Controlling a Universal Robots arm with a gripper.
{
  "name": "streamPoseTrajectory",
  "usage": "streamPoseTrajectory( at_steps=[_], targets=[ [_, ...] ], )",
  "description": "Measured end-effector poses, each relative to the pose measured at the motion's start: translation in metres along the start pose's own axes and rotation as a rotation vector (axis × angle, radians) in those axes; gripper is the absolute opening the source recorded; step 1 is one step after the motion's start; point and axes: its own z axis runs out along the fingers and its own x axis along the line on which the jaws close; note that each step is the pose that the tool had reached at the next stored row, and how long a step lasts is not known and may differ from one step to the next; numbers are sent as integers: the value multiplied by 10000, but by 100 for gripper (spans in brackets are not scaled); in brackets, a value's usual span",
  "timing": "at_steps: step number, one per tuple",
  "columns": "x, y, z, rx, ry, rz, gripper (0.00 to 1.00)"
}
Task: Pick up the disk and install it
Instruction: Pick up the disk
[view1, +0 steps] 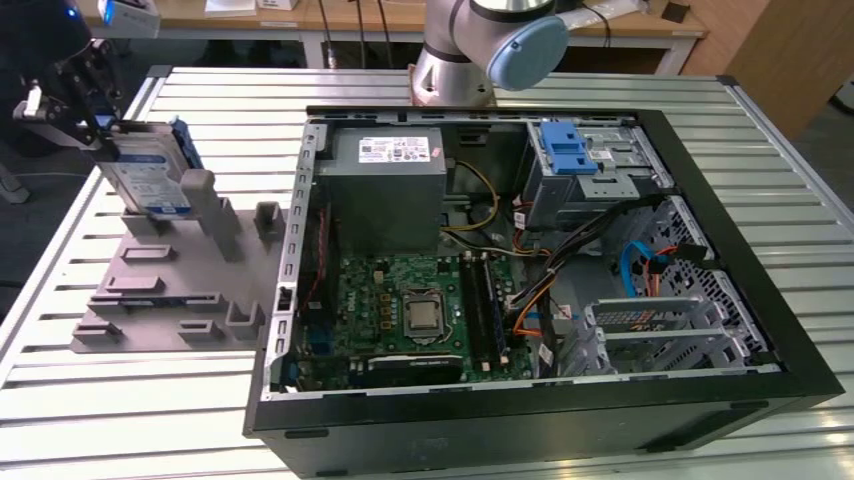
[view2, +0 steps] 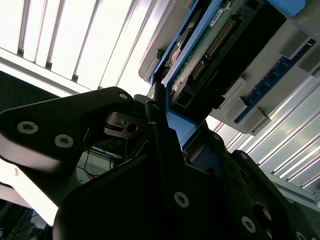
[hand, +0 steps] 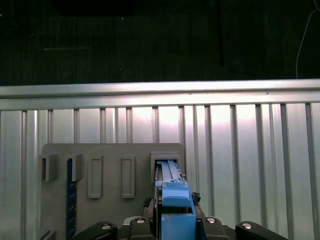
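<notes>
gripping the disk (view1: 144, 172) upright, fingers (view1: 96, 110) at the rack (view1: 147, 292) edge.

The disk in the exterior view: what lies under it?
The disk stands on edge over the grey slotted holder, which lies on the ribbed metal table. Its lower edge and the slot beneath are hidden behind a holder post, so contact cannot be judged.

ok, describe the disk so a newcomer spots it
At the exterior view's left, beside the open computer case, lies a grey slotted fixture. The disk stands on edge at its far end, at the gripper: silver-grey with a white-and-blue label and blue frame, unlike the bare grey posts around it.
</notes>
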Motion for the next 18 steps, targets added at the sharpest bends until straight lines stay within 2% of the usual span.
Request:
streamPoseTrajectory(
  at_steps=[18],
  targets=[
    [-1,1,-33,-2,1,0,37]
  ],
)
